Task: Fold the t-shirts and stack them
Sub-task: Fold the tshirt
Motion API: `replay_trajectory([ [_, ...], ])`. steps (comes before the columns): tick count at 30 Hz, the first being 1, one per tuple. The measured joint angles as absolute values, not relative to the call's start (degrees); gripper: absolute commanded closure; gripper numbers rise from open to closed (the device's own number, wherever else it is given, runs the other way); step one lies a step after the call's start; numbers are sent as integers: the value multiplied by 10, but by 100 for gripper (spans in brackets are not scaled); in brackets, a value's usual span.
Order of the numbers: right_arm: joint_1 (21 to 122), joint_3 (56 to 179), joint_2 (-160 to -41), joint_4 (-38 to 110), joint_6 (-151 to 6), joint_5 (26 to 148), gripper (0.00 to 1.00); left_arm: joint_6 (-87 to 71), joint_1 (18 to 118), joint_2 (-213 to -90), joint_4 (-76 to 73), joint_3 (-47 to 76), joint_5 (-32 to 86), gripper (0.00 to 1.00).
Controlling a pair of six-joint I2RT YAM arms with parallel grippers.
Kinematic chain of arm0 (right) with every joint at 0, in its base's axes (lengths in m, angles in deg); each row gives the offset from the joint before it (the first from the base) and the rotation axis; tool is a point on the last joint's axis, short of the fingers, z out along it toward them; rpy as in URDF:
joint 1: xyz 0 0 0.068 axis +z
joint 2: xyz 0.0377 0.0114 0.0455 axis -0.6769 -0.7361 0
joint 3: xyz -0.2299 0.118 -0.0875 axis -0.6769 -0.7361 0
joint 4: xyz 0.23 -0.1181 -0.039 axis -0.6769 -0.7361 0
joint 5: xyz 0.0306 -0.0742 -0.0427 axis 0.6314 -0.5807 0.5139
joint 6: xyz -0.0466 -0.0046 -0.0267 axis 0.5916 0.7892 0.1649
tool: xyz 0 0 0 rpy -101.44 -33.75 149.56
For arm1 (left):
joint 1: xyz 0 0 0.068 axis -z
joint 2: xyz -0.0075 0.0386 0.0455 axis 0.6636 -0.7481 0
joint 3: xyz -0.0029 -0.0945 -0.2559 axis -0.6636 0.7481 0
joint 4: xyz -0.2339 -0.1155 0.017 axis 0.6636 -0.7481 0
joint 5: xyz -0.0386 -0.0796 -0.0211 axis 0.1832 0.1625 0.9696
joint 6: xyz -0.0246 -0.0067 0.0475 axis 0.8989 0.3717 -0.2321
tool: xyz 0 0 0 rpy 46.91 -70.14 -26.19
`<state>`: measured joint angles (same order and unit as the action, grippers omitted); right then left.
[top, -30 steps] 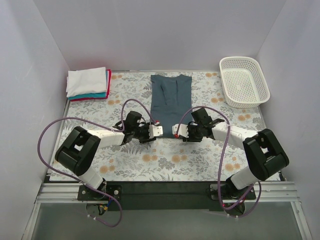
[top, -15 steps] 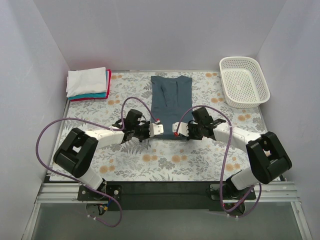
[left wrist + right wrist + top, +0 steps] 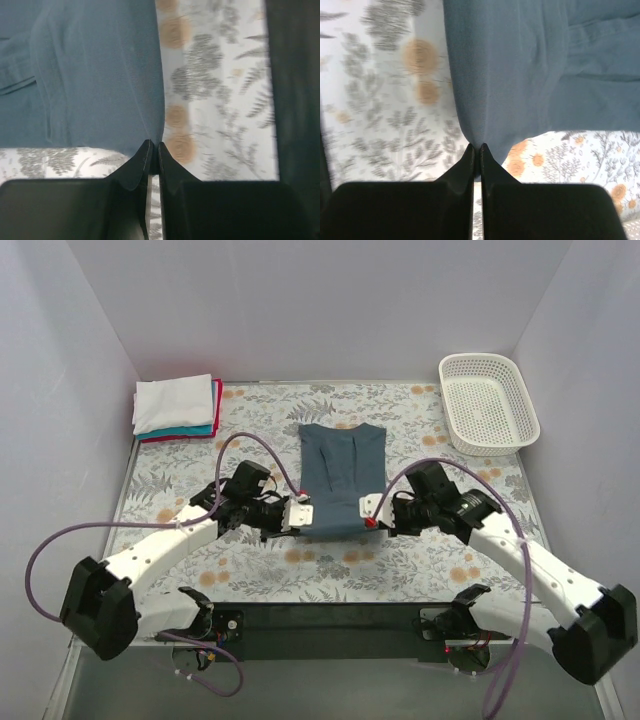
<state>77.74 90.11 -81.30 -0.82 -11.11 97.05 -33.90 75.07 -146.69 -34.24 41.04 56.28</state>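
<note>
Both arms are drawing back toward their bases compared with the earlier top views, and the slate-blue t-shirt (image 3: 340, 475) is sliding with them across the floral table cover (image 3: 180, 465), its far hem now lying well short of the back edge where it was resting a second ago. The left gripper (image 3: 300, 515) is pinching the shirt's near left corner, and the wrist view is showing its fingers pressed together on a peak of cloth (image 3: 154, 145). The right gripper (image 3: 368, 512) is doing the same at the near right corner, its fingers closed on the fabric edge (image 3: 476, 146). The shirt is lying on the table only at its far part, its near edge held up and stretched between the two grippers, the cloth running away from them toward the back wall, its sides apparently already turned inward into a narrow panel. Judged from this, the pull is repositioning the garment nearer the arms, probably so that a crosswise fold becomes reachable; that fold is not yet made. The folded t-shirt stack (image 3: 175, 407), white over teal and red, is sitting well beyond and to the left of the left gripper. The white mesh basket (image 3: 490, 405) is standing well beyond and to the right of the right gripper, and nothing is showing inside it.
</note>
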Motion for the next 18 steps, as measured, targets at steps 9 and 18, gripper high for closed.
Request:
replay_trajectory([
  [9, 851, 911, -705, -138, -131, 1010, 99, -313, 770, -1370, -533, 363, 642, 100],
  [18, 732, 1020, -883, -137, -40, 1011, 99, -325, 661, -1628, -534, 132, 610, 100],
])
